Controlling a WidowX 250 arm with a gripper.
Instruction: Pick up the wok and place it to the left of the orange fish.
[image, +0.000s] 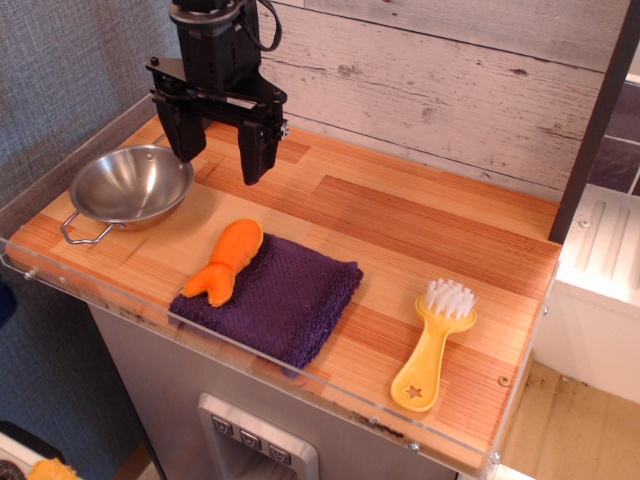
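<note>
1. The wok (131, 187) is being supported by the wooden counter (420, 230) at its left end, with one wire loop handle pointing toward the front edge and the other toward the back.
2. The orange fish (227, 261) is being carried partly by the counter and partly by the purple cloth (278, 299), its forked tail lying toward the front; it is lying to the right of the wok, near it but apart from it.
3. The pincer (214, 152) is being held above the counter, just behind and to the right of the wok, pointing downward.
4. Its two dark fingers (253, 153) are being kept spread wide, and nothing is being gripped between them.
5. The left finger is being seen just over the wok's back rim; whether it is touching the rim cannot be told.
6. A yellow-handled brush (435, 343) with white bristles is being left on the counter's right side, well apart from the cloth.
</note>
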